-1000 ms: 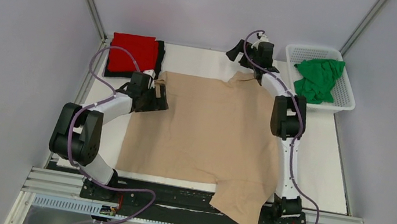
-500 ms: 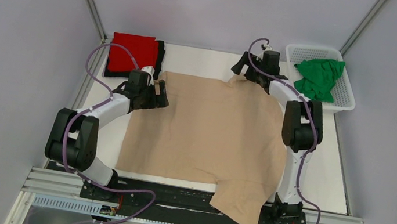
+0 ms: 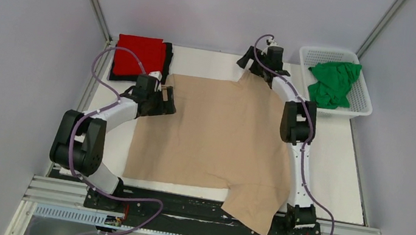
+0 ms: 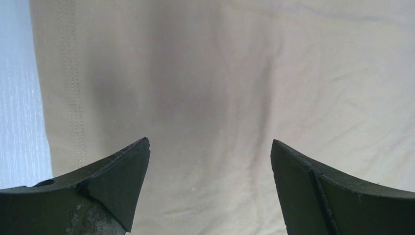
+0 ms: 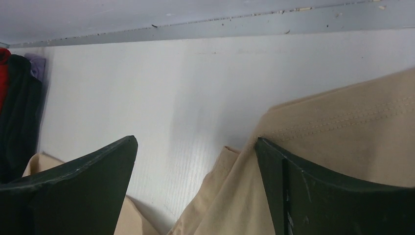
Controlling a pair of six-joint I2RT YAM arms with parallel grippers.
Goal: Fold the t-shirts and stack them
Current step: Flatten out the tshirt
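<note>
Soft, even light from overhead fills the top view; the white table (image 3: 334, 166) beside the beige-tan t-shirt (image 3: 222, 132) is bright, without glare; shadows on the shirt are faint and short. From the left wrist, a broad grey shadow falls on the shirt ahead of the left end effector (image 4: 209, 141); the stitching is sharp. From the right wrist, the right end effector (image 5: 195, 139) reads near black; the table beyond the shirt carries a dull sheen.
</note>
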